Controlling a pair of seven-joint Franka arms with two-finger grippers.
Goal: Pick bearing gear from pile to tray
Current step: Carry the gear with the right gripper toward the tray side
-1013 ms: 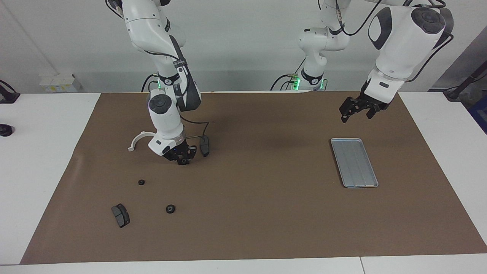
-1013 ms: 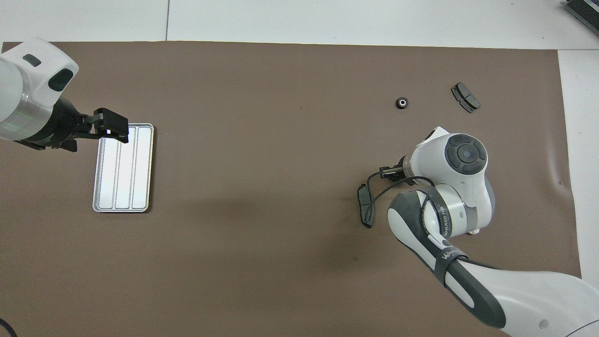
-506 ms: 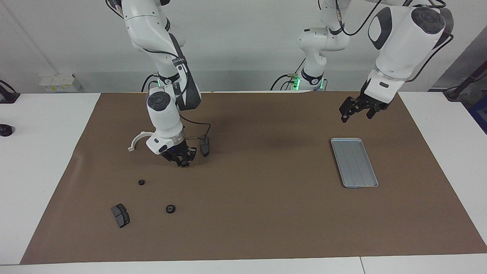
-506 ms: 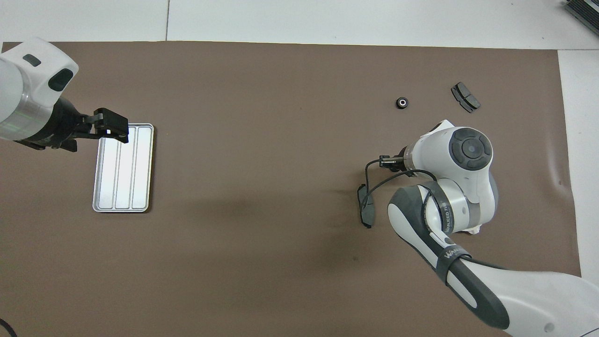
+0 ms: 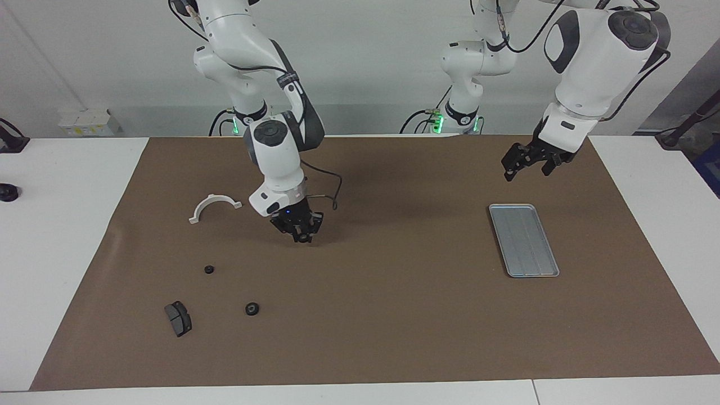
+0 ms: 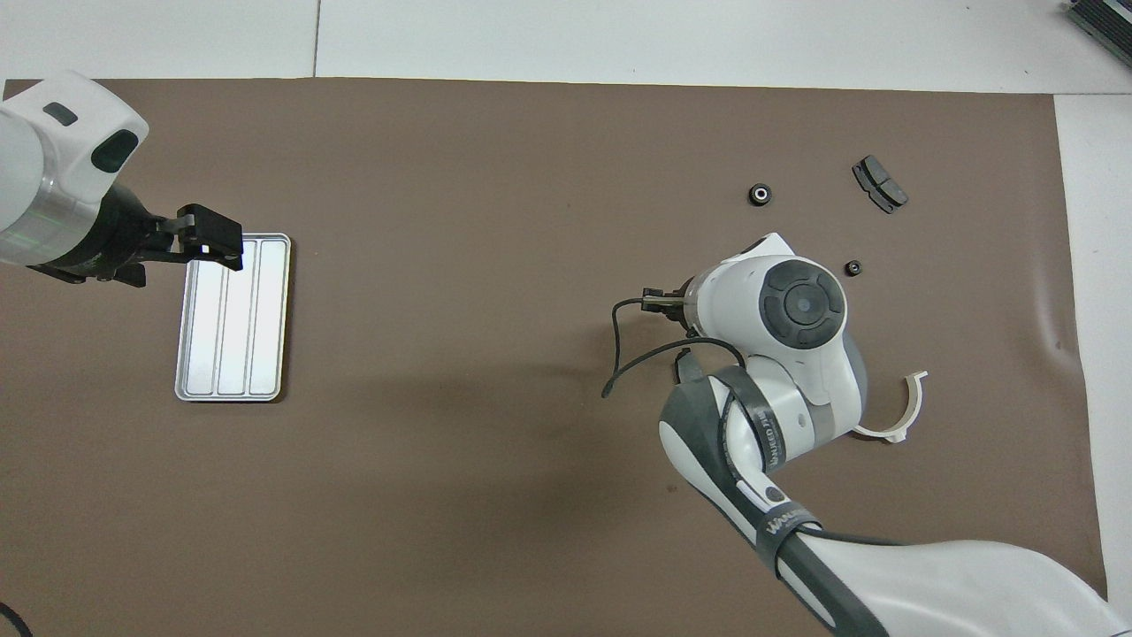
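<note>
Brown mat covers the table, and your right gripper hangs low over it, just beside the bracket on the side toward the tray. Its fingertips look pinched on a small dark round part, the held gear. It is tiny and dark against the black fingers, so you can barely make it out. From overhead you see neither of them, because the white wrist covers both.

2 loose gears lie on the mat farther from the robots than the bracket, well apart from each other. 1 pad lies beside the farther gear, toward the right arm's end. Overhead, a sliver of a second pad shows under the right arm, and the arm also cuts off 1 end of the bracket. In the facing view the gripper hides that pad.

Your left gripper waits in the air with its fingers apart, over the mat near the tray's end farthest from the robots. No part lies in the tray.
</note>
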